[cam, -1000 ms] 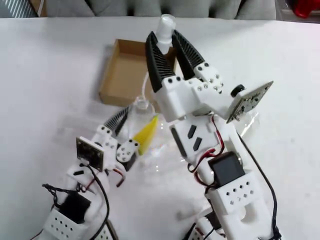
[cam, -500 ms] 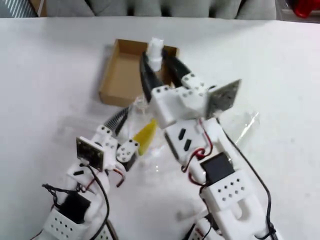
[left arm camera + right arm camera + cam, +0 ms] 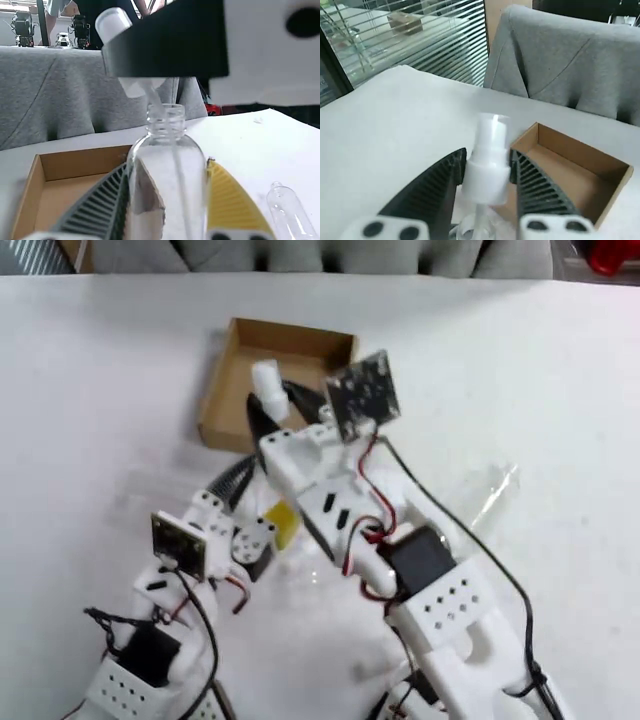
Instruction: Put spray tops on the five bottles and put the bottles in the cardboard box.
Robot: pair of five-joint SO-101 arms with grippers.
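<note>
Clear bottle (image 3: 167, 170) is standing upright, neck open. The white spray top (image 3: 487, 160) hangs tilted just above it, its thin dip tube (image 3: 156, 107) poking down through the neck. A second clear bottle (image 3: 287, 207) lies capless on the worktop (image 3: 500, 340) nearby. The shallow brown cardboard box (image 3: 240, 390) sits open just behind.

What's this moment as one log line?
left end effector: shut on bottle | right end effector: shut on spray top | tube in bottle neck, top not seated

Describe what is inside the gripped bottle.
A thin tube from the spray top runs down through its neck. The left end effector covers the lower part of the bottle.
</note>
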